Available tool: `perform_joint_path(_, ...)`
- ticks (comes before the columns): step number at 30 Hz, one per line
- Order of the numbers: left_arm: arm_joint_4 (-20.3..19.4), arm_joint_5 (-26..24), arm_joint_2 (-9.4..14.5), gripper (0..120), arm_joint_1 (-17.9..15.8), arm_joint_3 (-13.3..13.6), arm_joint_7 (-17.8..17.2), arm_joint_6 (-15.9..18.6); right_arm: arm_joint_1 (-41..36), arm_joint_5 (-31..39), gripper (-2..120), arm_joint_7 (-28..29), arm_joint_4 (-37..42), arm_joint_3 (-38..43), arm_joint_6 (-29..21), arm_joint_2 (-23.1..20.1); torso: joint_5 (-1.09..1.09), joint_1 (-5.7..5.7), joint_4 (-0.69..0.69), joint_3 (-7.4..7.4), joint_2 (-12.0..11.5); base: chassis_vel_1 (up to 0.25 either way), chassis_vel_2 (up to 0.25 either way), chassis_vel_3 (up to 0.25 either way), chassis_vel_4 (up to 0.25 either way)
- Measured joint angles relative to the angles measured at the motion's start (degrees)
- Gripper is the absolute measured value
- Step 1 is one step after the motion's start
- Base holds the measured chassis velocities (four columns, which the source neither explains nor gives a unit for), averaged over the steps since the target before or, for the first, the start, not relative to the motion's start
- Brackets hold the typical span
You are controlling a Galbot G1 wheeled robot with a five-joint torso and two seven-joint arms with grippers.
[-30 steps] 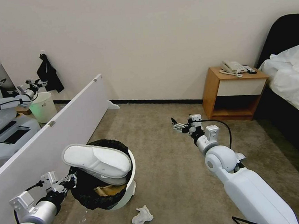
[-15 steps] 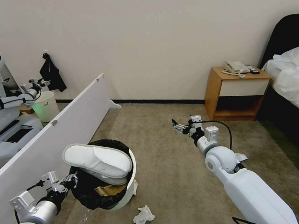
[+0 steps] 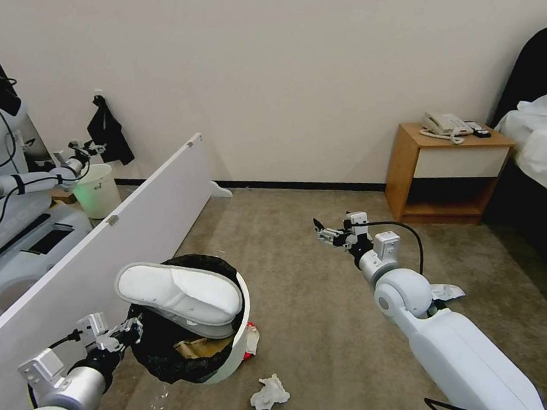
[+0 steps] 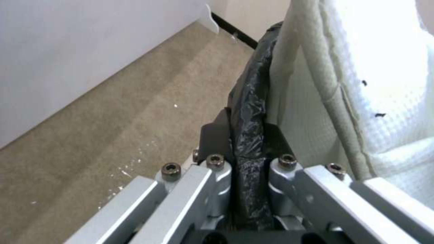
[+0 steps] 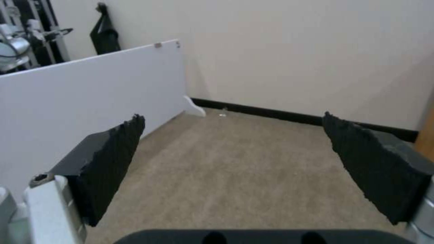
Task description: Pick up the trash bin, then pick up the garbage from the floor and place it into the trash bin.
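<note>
We hold the trash bin (image 3: 238, 353) up with our left gripper (image 3: 131, 332). Its jaws are pinching the left rim of the bin, with the crinkly black bag (image 4: 249, 112) squeezed between them. The bin is round and made of smooth white plastic. It tips toward us, so we look into its open mouth.

A white slipper (image 3: 179, 294) lies across the top of the bin. It is flat and soft, with a bumpy, waffle-like cloth. Its long side runs from left to right, and the rounder end points to the right. Under it, inside the bag, we see some folded tan paper (image 3: 193, 348).

A small red and white wrapper (image 3: 251, 339) peeks out just beside the right side of the bin. A crumpled white tissue (image 3: 269, 392) lies on the floor (image 3: 308, 328) a little in front of the bin. The floor is a short, grey-brown carpet.

Our right gripper (image 3: 325, 233) is held out in the air over the carpet, well apart from the bin. Its jaws are spread wide with nothing in them. Their dark pads (image 5: 113, 162) look rough.

A white board (image 3: 136, 228) stands on our left.
</note>
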Motion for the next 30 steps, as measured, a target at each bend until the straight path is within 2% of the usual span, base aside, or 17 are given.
perform_joint_path(30, -0.4, 0.1, -0.3, 5, 0.0, 0.2, -0.2, 0.1, -0.3, -0.2, 100, 0.0, 0.2, 0.4, -0.4, -0.3, 0.0, 0.0, 0.01, 0.0, 0.0, 0.011, 0.009, 0.009, 0.01)
